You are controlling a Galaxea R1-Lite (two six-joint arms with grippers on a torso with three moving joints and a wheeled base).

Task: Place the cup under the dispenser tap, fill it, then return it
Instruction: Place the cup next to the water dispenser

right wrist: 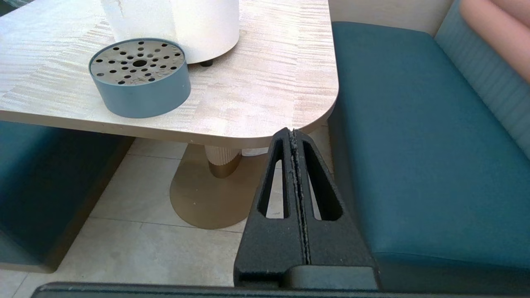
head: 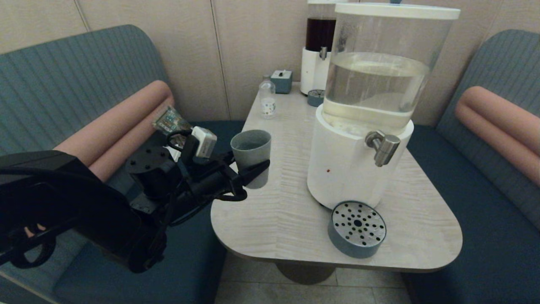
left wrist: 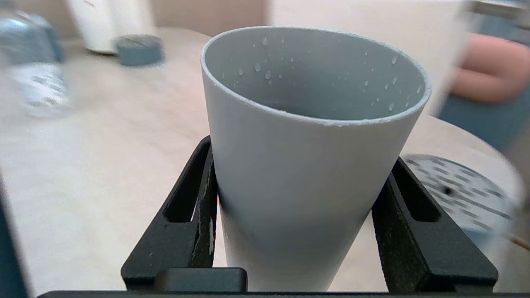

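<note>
The grey-blue cup (head: 252, 154) stands upright over the table's left edge, well left of the dispenser tap (head: 383, 147). My left gripper (head: 253, 167) is shut on the cup, one black finger on each side of its lower wall. In the left wrist view the cup (left wrist: 306, 178) fills the space between the fingers (left wrist: 194, 207), and droplets dot its inner wall. I cannot tell whether its base touches the table. My right gripper (right wrist: 293, 132) is shut on nothing, below the table's near right corner.
The perforated drip tray (head: 357, 228) sits under the tap, in front of the clear-tank dispenser (head: 371, 84). A dark-liquid dispenser (head: 319, 46), a small clear bottle (head: 267, 99) and a blue box (head: 281, 81) stand at the back of the table (head: 274, 219). Benches flank it.
</note>
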